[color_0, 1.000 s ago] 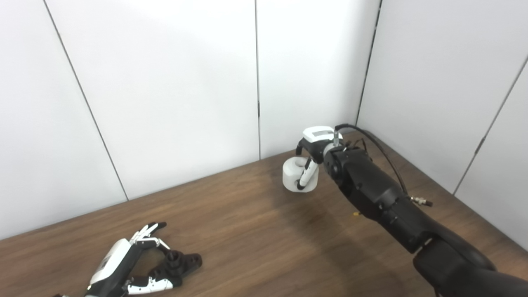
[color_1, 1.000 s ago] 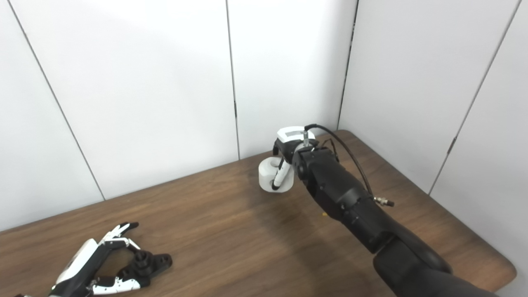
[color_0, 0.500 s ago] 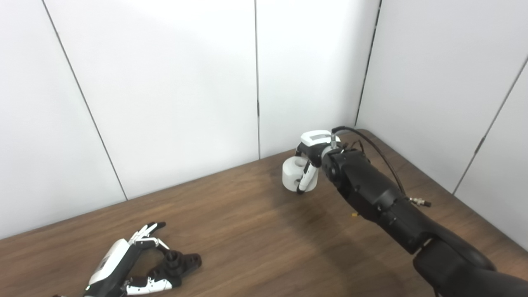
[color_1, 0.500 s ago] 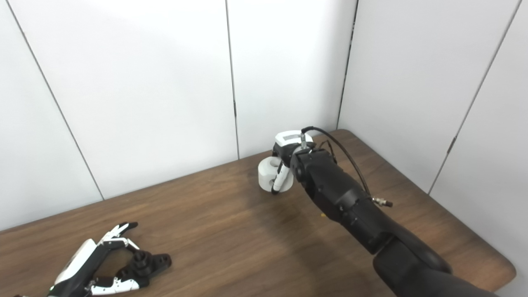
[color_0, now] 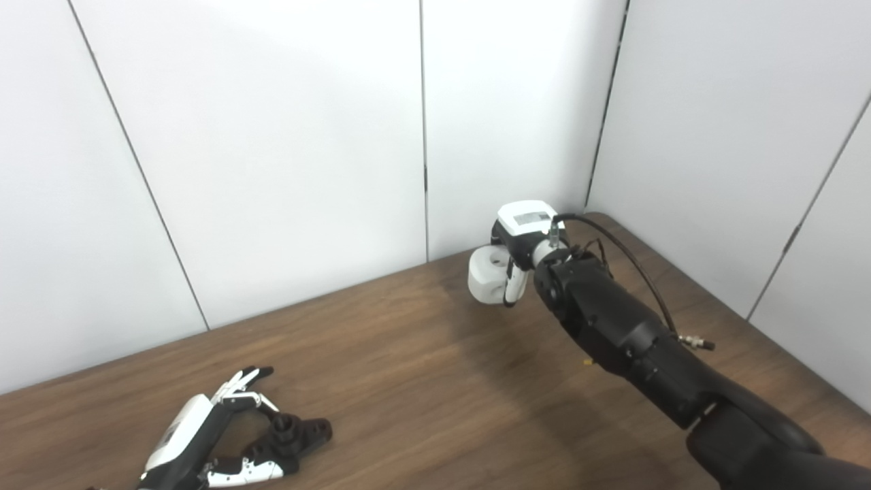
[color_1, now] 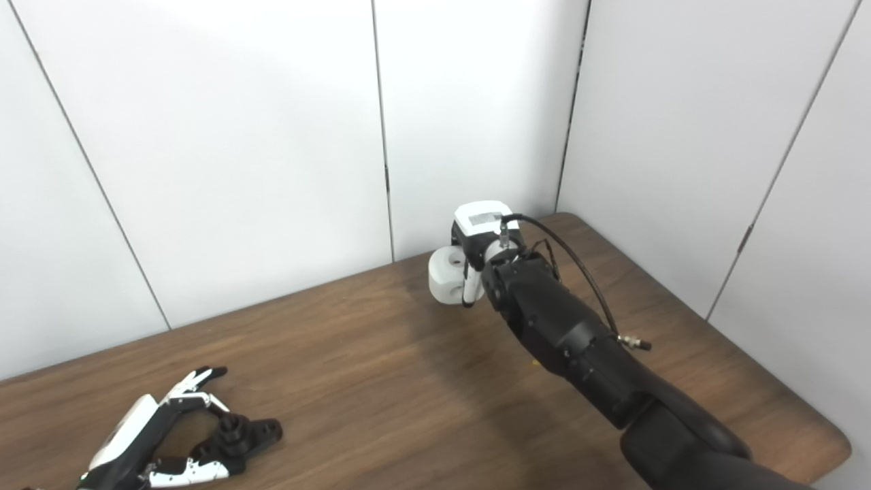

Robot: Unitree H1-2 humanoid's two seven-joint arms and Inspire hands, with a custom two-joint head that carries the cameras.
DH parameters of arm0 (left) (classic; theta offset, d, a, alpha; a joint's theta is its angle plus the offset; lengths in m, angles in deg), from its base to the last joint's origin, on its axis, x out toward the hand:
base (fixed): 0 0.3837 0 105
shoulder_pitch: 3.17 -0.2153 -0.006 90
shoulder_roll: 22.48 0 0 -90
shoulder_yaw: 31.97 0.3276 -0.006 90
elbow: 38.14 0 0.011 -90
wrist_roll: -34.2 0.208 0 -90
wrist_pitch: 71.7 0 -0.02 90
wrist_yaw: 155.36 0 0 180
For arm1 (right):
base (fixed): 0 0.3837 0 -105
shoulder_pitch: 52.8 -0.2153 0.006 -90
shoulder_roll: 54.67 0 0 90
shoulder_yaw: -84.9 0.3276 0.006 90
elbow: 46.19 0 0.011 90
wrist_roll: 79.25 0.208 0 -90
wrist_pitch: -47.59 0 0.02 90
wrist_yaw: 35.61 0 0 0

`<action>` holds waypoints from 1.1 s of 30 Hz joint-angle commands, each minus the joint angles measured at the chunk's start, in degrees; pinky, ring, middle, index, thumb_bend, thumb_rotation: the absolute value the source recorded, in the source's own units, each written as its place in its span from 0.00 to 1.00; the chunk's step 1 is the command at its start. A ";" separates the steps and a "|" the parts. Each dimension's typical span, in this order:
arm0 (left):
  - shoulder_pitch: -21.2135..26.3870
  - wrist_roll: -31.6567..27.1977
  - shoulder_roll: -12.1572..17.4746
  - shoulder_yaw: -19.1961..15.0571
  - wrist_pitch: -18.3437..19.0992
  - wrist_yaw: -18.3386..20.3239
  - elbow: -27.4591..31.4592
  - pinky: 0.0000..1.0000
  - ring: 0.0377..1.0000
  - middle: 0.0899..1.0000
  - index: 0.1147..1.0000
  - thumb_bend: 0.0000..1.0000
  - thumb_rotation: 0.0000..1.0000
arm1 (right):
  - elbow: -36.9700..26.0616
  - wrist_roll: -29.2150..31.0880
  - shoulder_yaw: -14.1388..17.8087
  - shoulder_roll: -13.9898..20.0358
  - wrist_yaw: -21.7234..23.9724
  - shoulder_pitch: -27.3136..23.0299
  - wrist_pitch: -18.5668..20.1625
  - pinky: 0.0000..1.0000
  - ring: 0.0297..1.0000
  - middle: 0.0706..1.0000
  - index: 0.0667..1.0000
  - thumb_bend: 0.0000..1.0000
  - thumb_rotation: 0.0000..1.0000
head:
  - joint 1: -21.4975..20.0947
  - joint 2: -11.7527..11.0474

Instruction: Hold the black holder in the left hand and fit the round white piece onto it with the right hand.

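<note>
Round white piece (color_0: 488, 274) pinched between right hand (color_0: 520, 238) fingers, apparently just clear of table (color_0: 422, 381) at far corner. Black holder (color_0: 296, 439) on table gripped between left hand (color_0: 204, 442) thumb and finger. Pickup looks done; left: bring piece across, fit.
</note>
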 commanded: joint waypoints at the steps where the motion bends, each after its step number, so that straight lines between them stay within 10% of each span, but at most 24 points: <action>1: -6.45 1.95 -0.56 2.23 0.83 2.99 -3.64 0.96 1.00 0.93 0.42 0.52 0.05 | -1.36 -0.31 1.03 1.16 -2.69 -1.59 -0.09 0.69 0.73 0.66 0.45 0.52 0.14 | -0.04 0.03; 8: -6.79 3.00 -0.48 2.77 1.07 2.64 -2.59 0.96 1.00 0.94 0.42 0.52 0.05 | -4.73 1.93 1.96 1.42 -1.27 -0.45 -0.69 0.67 0.75 0.68 0.45 0.52 0.14 | 3.29 1.78; 20: -7.04 4.54 -2.02 2.62 2.76 2.66 -0.90 0.99 1.00 0.93 0.42 0.52 0.05 | -15.75 1.09 -0.63 -4.58 19.88 -7.40 1.50 0.75 0.82 0.74 0.44 0.52 0.13 | 9.31 5.45; 33: -6.30 7.14 -5.50 3.56 7.65 2.94 0.56 0.99 1.00 0.95 0.42 0.52 0.06 | -21.44 2.41 -4.99 -9.26 27.93 -11.00 0.12 0.79 0.83 0.74 0.45 0.52 0.14 | 24.17 10.07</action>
